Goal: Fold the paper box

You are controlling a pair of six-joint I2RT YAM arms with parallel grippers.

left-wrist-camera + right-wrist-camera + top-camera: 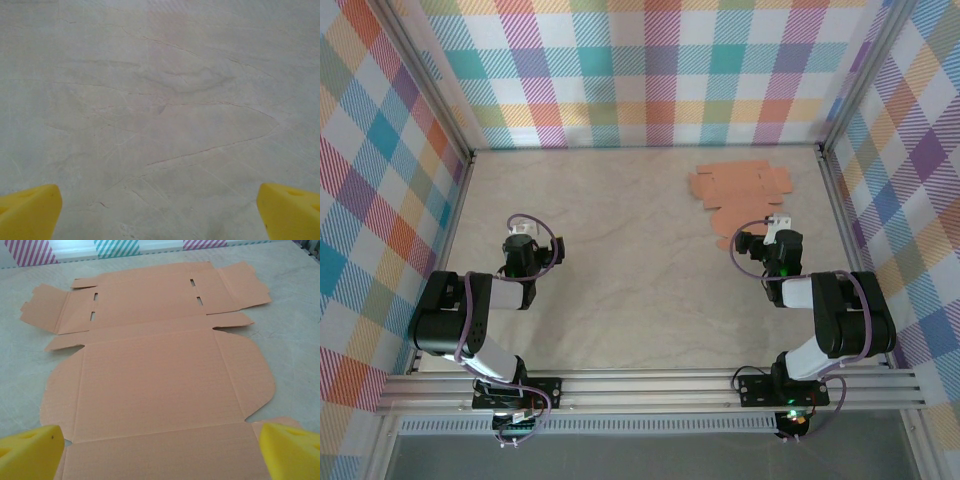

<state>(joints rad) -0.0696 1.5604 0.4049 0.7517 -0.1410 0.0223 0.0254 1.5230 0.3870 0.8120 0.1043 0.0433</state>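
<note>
— Top external, left side first, what's there?

— Left pincer (523, 228) over bare beige marbled worktop (620, 260), jaws spread wide, holding nothing. Left wrist view agrees: two yellow fingertips (30, 212) at the bottom corners, only veined worktop (160, 100) between them.

— Middle?

— Just worktop. Plaid walls (650, 70) around three sides.

— Right side?

— Salmon-orange die-cut card sheet, the paper box (740, 195), lying flat and unfolded on the far right part of the worktop, well apart from the left pincer. Right pincer (777, 220) sits at the sheet's near end, jaws also wide, gripping nothing.

— Right wrist view?

— Paper box (150, 380) spread flat: big centre panel with rounded side flaps, slotted panel and end tabs beyond it. Yellow fingertips (290, 450) flank the nearest panel. Contact with the card, none.
</note>
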